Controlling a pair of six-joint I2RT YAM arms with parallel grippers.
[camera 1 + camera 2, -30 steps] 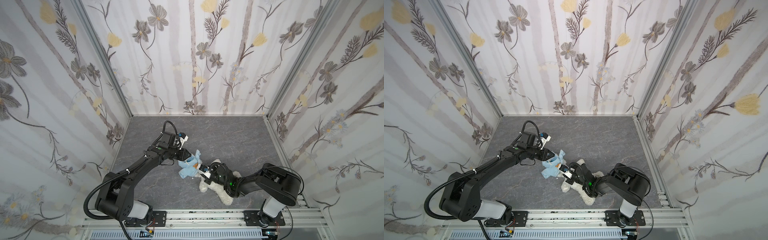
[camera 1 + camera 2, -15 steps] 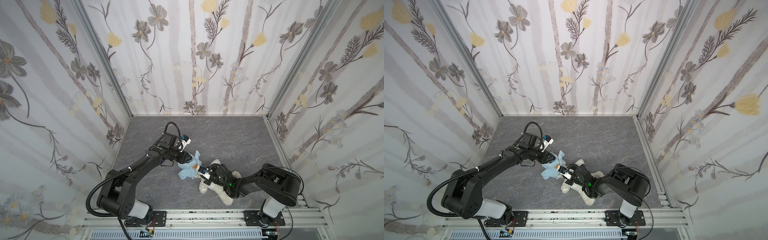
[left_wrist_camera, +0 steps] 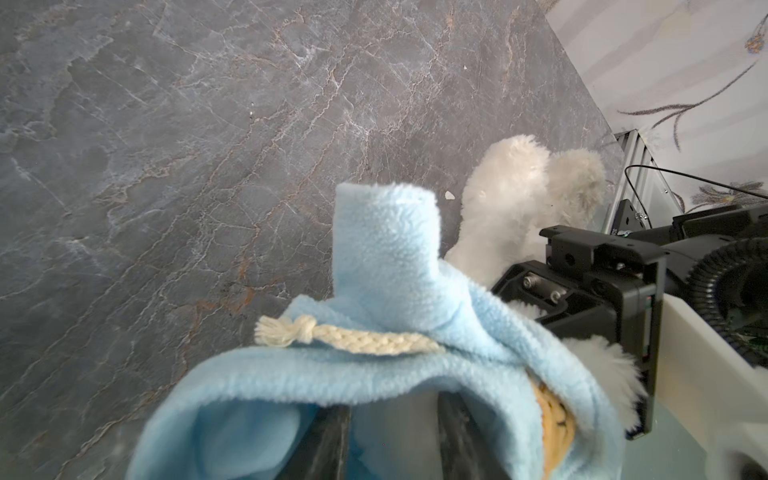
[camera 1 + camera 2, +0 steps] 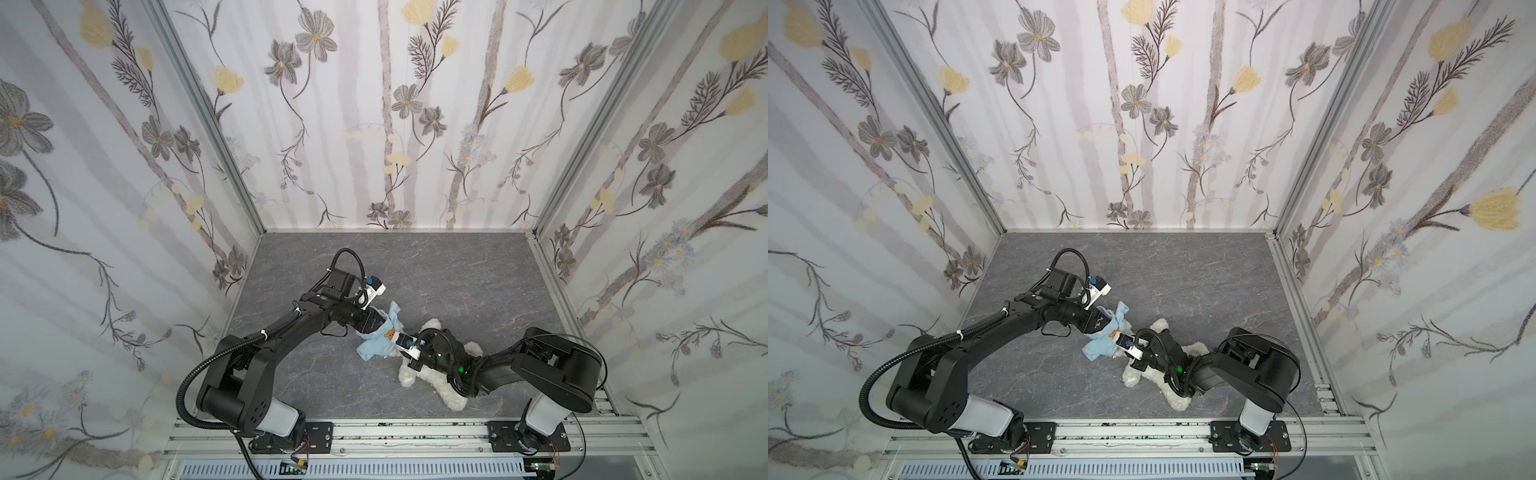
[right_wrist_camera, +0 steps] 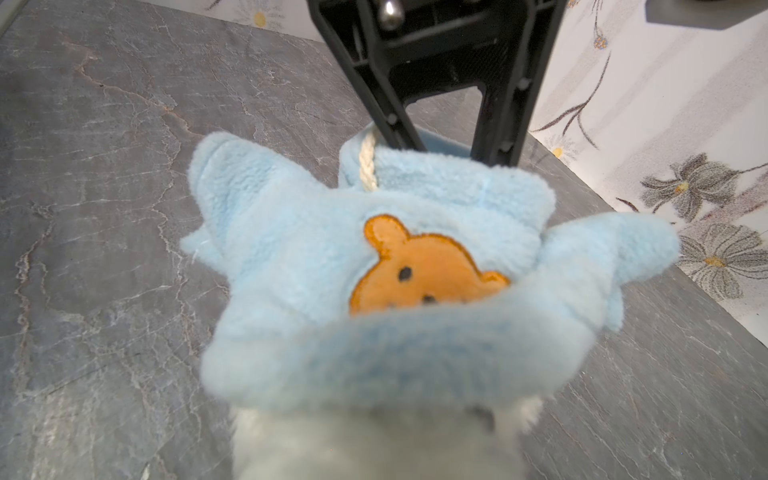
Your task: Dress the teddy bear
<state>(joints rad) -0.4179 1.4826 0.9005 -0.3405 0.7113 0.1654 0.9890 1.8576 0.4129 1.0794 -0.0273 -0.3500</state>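
Your left fingers (image 3: 330, 442) stand apart inside the hoodie (image 5: 291, 257), stretching it open. Your right fingers (image 3: 536, 282) look clamped on the teddy bear (image 4: 453, 399), which lies on the table (image 4: 415, 266). The hem is already over the head, so dressing looks begun: getting the head out of the neck and the arms in remain.

So white teddy bear (image 5: 374, 449) fur sat closest in, blue hoodie (image 5: 299, 266) just ahead, orange patch (image 5: 419, 270) up, left gripper (image 5: 449, 145) fingers (image 5: 395, 108) spread inside its far opening.
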